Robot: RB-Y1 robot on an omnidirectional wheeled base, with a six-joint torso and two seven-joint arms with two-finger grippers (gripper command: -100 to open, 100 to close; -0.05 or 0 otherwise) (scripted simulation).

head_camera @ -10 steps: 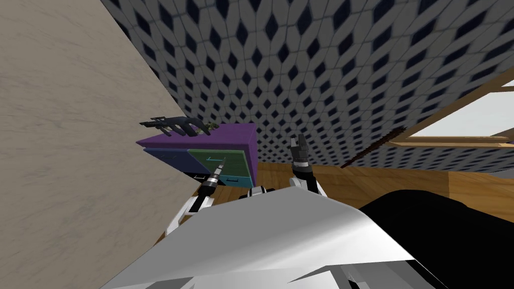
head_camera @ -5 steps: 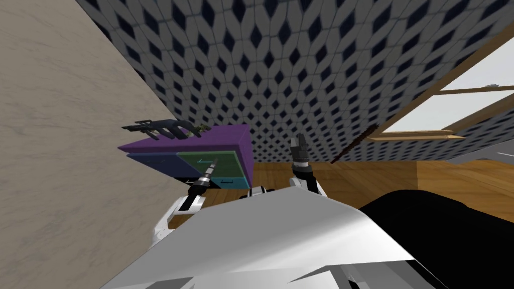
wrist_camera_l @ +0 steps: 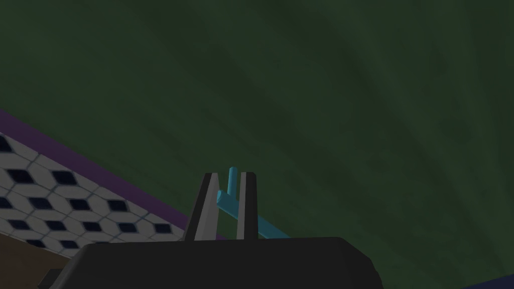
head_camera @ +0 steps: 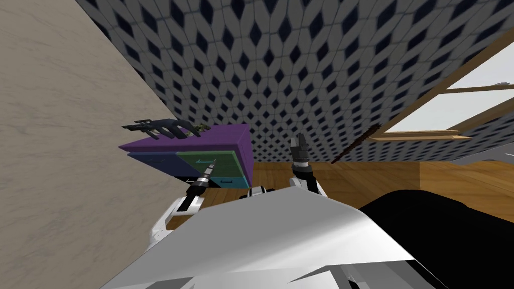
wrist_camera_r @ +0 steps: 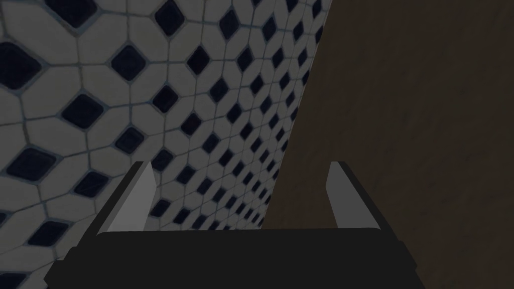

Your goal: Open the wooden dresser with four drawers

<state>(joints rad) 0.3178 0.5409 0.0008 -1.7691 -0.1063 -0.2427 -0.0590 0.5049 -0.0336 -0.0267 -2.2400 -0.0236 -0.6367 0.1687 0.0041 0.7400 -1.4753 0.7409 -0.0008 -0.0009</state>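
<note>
- Left jaws are drawn almost together on the thin cyan handle (wrist_camera_l: 227, 196), with one finger (wrist_camera_l: 208, 210) on each side of the bar, close to one of its end posts. I judge the bar is gripped.
- That handle sits on the green drawer front (wrist_camera_l: 326, 100), the upper right drawer of the dresser (head_camera: 221, 136).
- To do the pull well, draw straight back, square to the green front, with the wrist level so the slim bar cannot slide out along the blades. The hold is off-centre on the bar, so a slow, even pull is safer than a tug, or the drawer may skew in its runners.
- The dresser does not look wooden: it has a purple top and side and four fronts in different colours. The upper left drawer (head_camera: 153, 159) is dark blue and the lower right drawer (head_camera: 233, 179) is teal. The lower left front is too dark to read. The fronts look roughly flush.
- It stands on the wooden floor (head_camera: 351, 175), against the diamond-patterned wall (head_camera: 301, 75) and beside a beige wall (head_camera: 60, 150), ahead and to my left. A dark rack-like object (head_camera: 158, 128) lies on its top.
- Right jaws are spread wide and empty, raised well apart from the dresser.
</note>
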